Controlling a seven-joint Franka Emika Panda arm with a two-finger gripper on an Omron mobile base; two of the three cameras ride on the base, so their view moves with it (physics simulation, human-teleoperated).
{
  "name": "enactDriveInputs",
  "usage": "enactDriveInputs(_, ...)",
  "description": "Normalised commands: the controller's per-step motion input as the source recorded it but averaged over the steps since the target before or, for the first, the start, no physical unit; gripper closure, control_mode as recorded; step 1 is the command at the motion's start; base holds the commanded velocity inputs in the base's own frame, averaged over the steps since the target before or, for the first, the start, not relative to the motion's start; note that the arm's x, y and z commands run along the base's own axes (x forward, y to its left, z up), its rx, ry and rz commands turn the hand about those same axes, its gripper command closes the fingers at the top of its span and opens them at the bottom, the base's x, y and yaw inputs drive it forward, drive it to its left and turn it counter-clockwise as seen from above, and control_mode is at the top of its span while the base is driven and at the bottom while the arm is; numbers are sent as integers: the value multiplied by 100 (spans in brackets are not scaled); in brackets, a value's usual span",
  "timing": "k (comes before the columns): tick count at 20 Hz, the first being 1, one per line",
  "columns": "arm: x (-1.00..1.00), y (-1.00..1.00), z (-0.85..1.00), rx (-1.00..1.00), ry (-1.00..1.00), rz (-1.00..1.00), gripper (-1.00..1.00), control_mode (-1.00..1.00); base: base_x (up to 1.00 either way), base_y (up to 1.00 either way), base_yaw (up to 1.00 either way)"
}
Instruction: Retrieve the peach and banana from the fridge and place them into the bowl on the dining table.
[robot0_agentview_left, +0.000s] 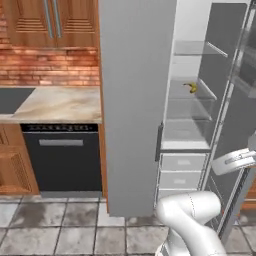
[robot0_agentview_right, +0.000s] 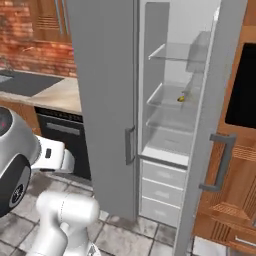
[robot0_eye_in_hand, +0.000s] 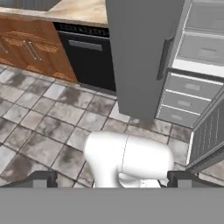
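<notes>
Yellow banana (robot0_agentview_left: 190, 88) lay on a shelf inside the open fridge (robot0_agentview_left: 137, 100), unfetched; the gripper (robot0_eye_in_hand: 111, 179), below, stood wide open and empty.

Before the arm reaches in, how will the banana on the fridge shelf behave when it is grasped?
The banana looks small and curved, so it may pivot or slide on the smooth glass shelf if nudged. It is probably light and fairly firm. The fridge stands open.

Grey fridge (robot0_agentview_left: 135, 100) — yellow banana (robot0_agentview_left: 190, 88)
</notes>
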Motion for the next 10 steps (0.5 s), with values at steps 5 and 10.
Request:
enactDriveInputs(5, 0, 0, 0, 0, 0, 0, -100, 100, 59, 87, -58)
enactDriveInputs(10, 0, 0, 0, 0, 0, 0, -100, 100, 23, 40, -53)
